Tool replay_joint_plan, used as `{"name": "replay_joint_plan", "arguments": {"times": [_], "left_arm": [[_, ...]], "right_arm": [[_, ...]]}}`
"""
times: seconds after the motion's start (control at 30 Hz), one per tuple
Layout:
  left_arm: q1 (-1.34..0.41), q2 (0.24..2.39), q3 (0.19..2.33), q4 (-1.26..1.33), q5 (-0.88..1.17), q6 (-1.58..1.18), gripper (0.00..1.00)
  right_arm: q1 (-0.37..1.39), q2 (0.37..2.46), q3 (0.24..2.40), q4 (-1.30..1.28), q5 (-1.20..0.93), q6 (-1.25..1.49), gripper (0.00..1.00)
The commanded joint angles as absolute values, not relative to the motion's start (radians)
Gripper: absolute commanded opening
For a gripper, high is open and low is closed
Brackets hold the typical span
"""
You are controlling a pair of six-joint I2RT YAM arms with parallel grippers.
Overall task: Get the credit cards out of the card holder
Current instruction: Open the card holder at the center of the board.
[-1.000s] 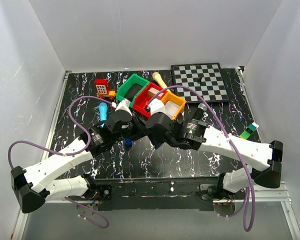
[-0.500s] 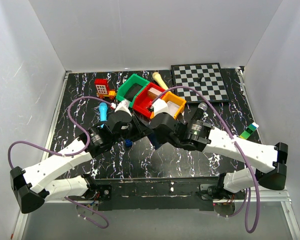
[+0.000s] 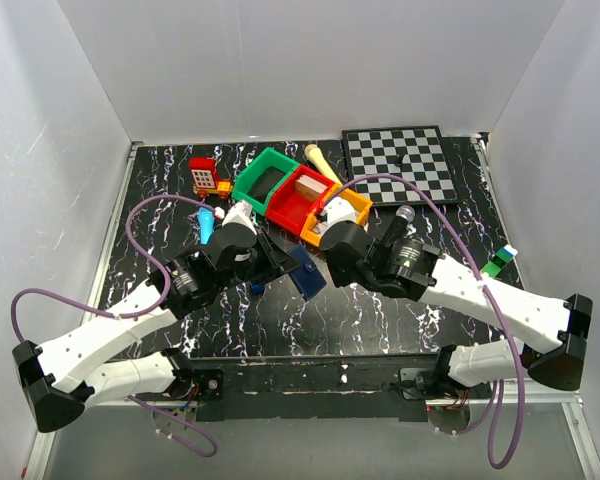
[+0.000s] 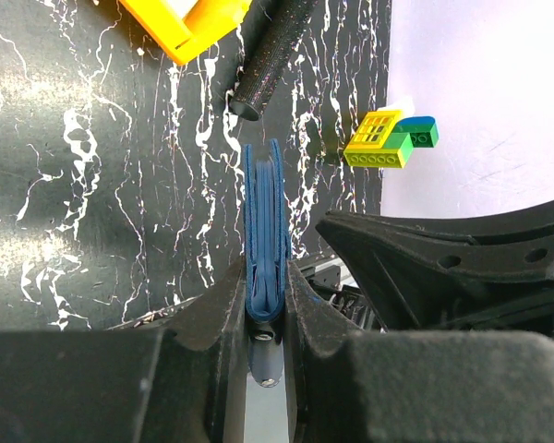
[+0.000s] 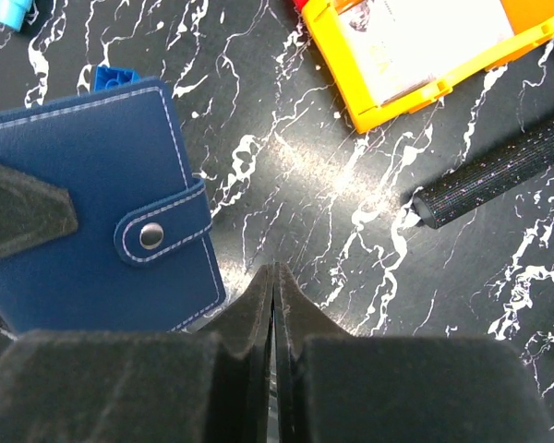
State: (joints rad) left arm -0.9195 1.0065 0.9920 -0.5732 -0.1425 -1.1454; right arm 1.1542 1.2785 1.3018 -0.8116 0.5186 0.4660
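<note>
Left wrist view: the left gripper (image 4: 264, 277) has the holder (image 4: 263, 221) pinched edge-on between its jaws.

From the top, the holder sits between the two grippers, with the bins lined up around its 12 o'clock. The green bin (image 3: 248, 185) looks dark inside and I can't tell what's in it. The red bin (image 3: 280, 208) has a tan block (image 3: 309, 187). The yellow bin (image 5: 415, 92) holds a flat white thing (image 5: 425, 37). The right gripper (image 5: 274, 274) has its jaws pressed together. In its wrist cam the holder is at 9 o'clock with the strap snapped closed, and the yellow bin is at 1 o'clock.
</note>
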Motion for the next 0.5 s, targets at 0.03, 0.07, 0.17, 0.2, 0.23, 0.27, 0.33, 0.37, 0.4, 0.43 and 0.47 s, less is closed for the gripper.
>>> {"name": "replay_joint_plan", "arguments": {"times": [0.03, 0.07, 0.17, 0.2, 0.23, 0.27, 0.33, 0.37, 0.4, 0.43, 0.47], "left_arm": [[-0.917, 0.997, 1.009, -0.575, -0.150, -1.147, 0.00], [-0.919, 1.002, 1.015, -0.584, -0.153, -1.147, 0.00], [-0.917, 1.026, 1.035, -0.610, -0.155, -1.150, 0.00], [-0.917, 1.035, 1.042, -0.615, -0.155, -1.154, 0.00], [-0.917, 1.043, 1.048, -0.620, -0.155, -1.155, 0.00], [-0.917, 1.051, 1.052, -0.620, -0.153, -1.157, 0.00], [-0.917, 1.058, 1.063, -0.621, -0.153, -1.155, 0.00], [-0.917, 1.063, 1.069, -0.621, -0.152, -1.155, 0.00], [-0.917, 1.066, 1.077, -0.623, -0.153, -1.154, 0.00], [-0.917, 1.072, 1.081, -0.626, -0.153, -1.152, 0.00], [-0.917, 1.074, 1.088, -0.629, -0.155, -1.151, 0.00]], "right_arm": [[1.157, 1.200, 1.259, -0.701, 0.437, 0.433, 0.24], [1.157, 1.197, 1.261, -0.692, 0.434, 0.430, 0.30], [1.160, 1.213, 1.287, -0.702, 0.436, 0.419, 0.42], [1.166, 1.226, 1.301, -0.710, 0.442, 0.417, 0.43], [1.172, 1.238, 1.313, -0.715, 0.451, 0.416, 0.44], [1.183, 1.253, 1.327, -0.719, 0.462, 0.413, 0.45], [1.201, 1.285, 1.357, -0.732, 0.482, 0.410, 0.46], [1.210, 1.305, 1.374, -0.741, 0.492, 0.410, 0.47], [1.221, 1.321, 1.390, -0.750, 0.506, 0.410, 0.47], [1.226, 1.336, 1.402, -0.756, 0.515, 0.410, 0.47], [1.232, 1.348, 1.411, -0.758, 0.523, 0.410, 0.48]]}}
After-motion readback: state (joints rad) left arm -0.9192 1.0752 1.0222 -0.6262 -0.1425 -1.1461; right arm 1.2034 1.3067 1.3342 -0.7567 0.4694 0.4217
